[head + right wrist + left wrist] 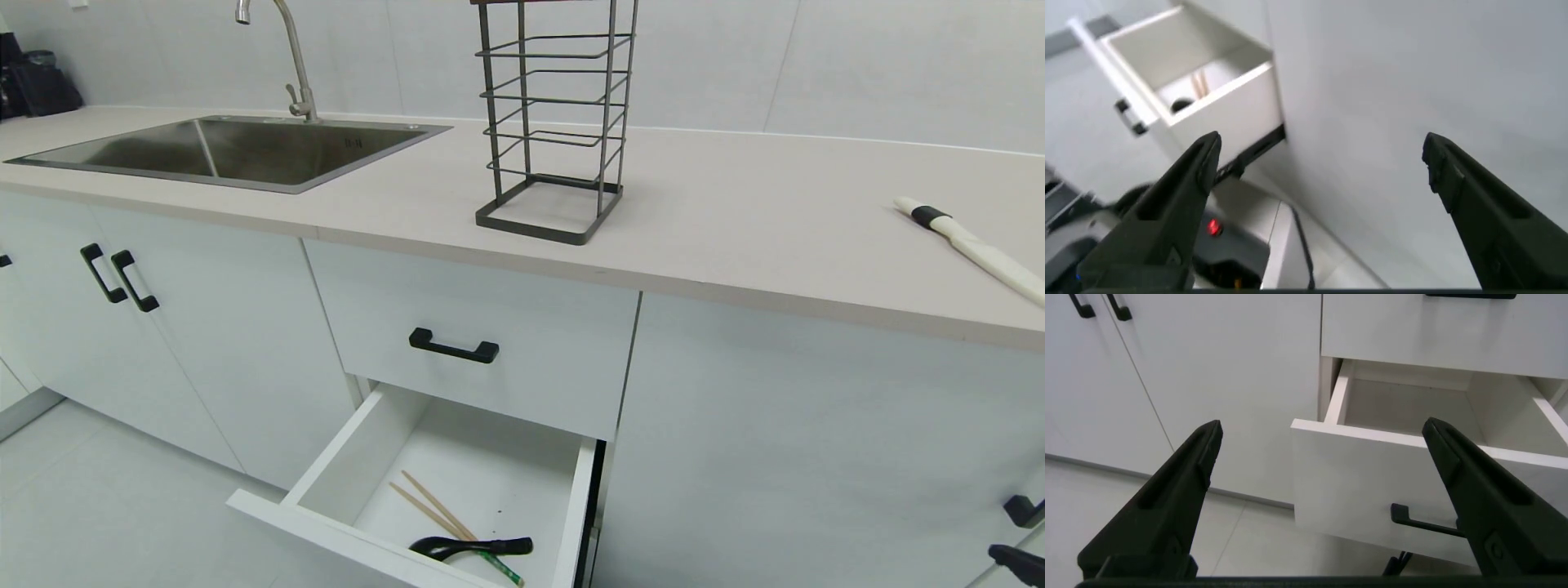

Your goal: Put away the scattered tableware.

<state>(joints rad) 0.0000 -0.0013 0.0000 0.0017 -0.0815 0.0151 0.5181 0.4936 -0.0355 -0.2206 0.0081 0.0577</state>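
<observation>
The lower drawer (326, 523) is pulled open below the counter. A pair of wooden chopsticks (433, 510) and a black spoon (473, 547) lie in it. At the far right of the countertop lies a white knife-like utensil (971, 249) with a black band. My left gripper (1323, 429) is open and holds nothing. It hangs low in front of the drawer's front panel (1355, 482) and its black handle (1421, 523). My right gripper (1323, 140) is open too, facing the white cabinet door to the right of the drawer (1208, 90). The chopsticks (1199, 80) show inside.
A dark wire rack (555, 122) stands mid-counter. A steel sink (237, 151) with a tap (294, 57) is at the left. The upper drawer (454, 347) is closed, and two cabinet doors with black handles (118, 278) are at the left. Open floor lies below the drawer.
</observation>
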